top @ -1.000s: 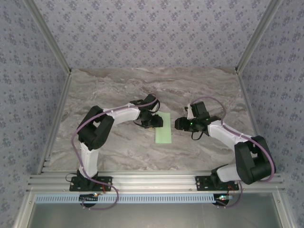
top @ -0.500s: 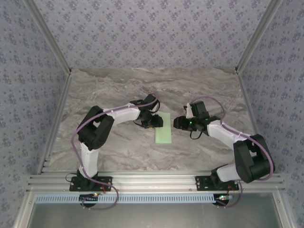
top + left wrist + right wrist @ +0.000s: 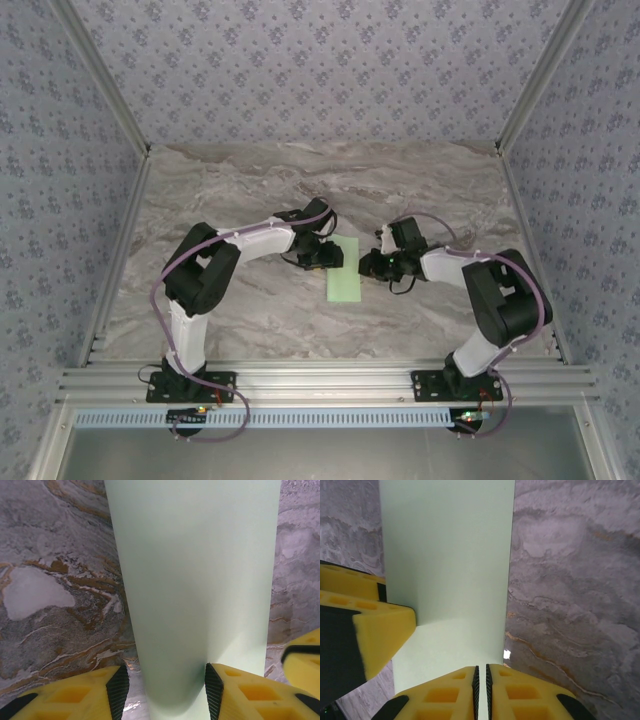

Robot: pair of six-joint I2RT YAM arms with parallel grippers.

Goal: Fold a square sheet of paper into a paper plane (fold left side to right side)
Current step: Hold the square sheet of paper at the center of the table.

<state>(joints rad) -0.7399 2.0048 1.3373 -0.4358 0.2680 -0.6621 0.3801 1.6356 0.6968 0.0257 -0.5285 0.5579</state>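
The square sheet of paper (image 3: 345, 268) lies mid-table, doubled over into a narrow pale green strip. My left gripper (image 3: 322, 256) stands at the strip's upper left edge. In the left wrist view its jaws (image 3: 166, 690) are open astride the rounded, uncreased fold of the paper (image 3: 200, 580); the right pad touches the paper and the left pad stands clear. My right gripper (image 3: 368, 266) is at the strip's right edge. Its jaws (image 3: 481, 672) are shut to a thin slit above the paper (image 3: 445, 555), near its straight edge. No paper plane shape shows.
The marble table (image 3: 250, 180) is bare around the strip. Patterned walls and aluminium posts (image 3: 525, 100) box it in at the sides and back. The left gripper's yellow finger (image 3: 380, 625) rests on the paper close to the right gripper's tips.
My right gripper has moved left up to the paper's edge and closed its jaws, while its elbow swung inward. The left gripper and the paper have stayed put.
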